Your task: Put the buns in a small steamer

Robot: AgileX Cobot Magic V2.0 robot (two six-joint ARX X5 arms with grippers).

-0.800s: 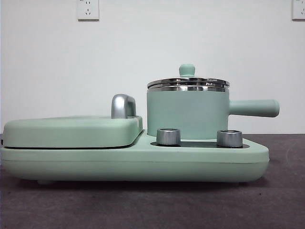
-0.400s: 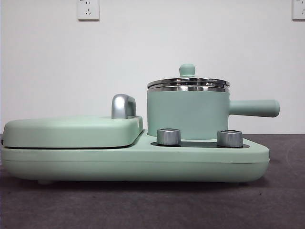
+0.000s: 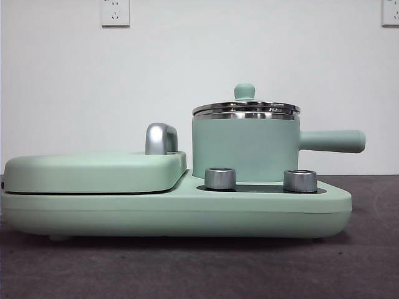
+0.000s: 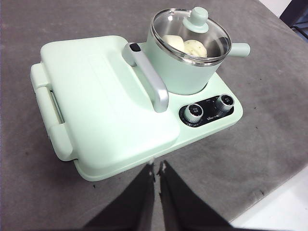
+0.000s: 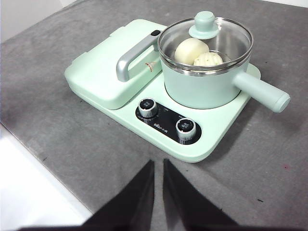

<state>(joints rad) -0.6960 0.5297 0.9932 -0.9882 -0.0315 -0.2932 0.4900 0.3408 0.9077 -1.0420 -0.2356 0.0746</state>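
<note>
Grey table under mint-green cooker base

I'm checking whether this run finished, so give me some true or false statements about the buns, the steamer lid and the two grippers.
1. Both buns lie inside the steamer. True.
2. The lid is off the steamer. False: it sits on the rim.
3. The left gripper holds a bun. False: it holds nothing, away from the cooker.
4. The right gripper is clear of the steamer. True.
5. The steamer's handle points toward the griddle. False: it points away.
</note>
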